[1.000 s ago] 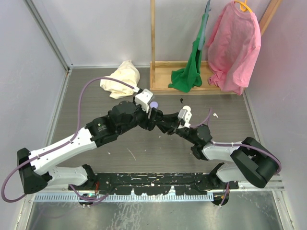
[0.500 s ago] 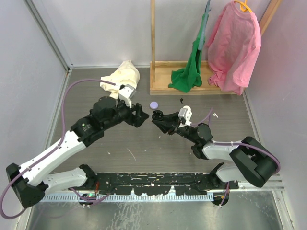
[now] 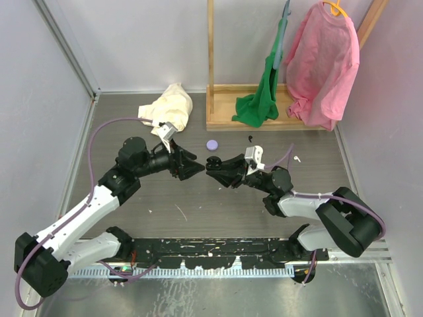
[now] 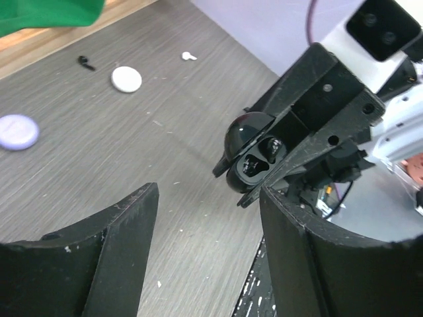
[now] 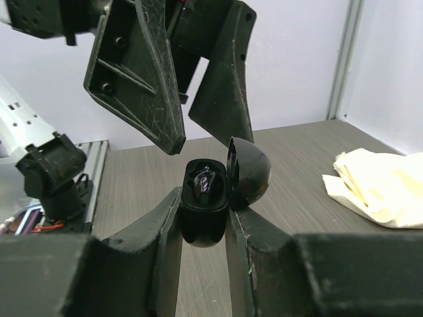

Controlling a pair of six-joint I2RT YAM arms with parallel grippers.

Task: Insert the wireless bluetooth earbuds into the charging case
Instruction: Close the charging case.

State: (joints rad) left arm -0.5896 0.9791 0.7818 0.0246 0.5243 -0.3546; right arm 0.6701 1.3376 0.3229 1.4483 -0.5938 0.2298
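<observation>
My right gripper [image 3: 216, 168] is shut on the black charging case [image 5: 206, 206], holding it above the table with its lid [image 5: 249, 173] swung open. A dark glossy earbud [image 5: 211, 179] sits in the case. The case also shows in the left wrist view [image 4: 254, 160]. My left gripper [image 3: 197, 170] is open and empty, its tips pointing at the case from the left, a short gap away. A small black earbud [image 4: 86, 63] lies on the table at the back, also in the top view [image 3: 252, 139].
A purple disc [image 3: 211, 144] lies behind the grippers. A white disc [image 4: 126, 78] and a small white piece [image 4: 190, 56] lie near the black earbud. A cream cloth [image 3: 166, 107] and a wooden rack [image 3: 218, 119] with green and pink garments stand at the back.
My left arm has drawn back a little to the left from the right gripper; its open fingers now face the case. The right gripper has stayed nearly still with the case.
</observation>
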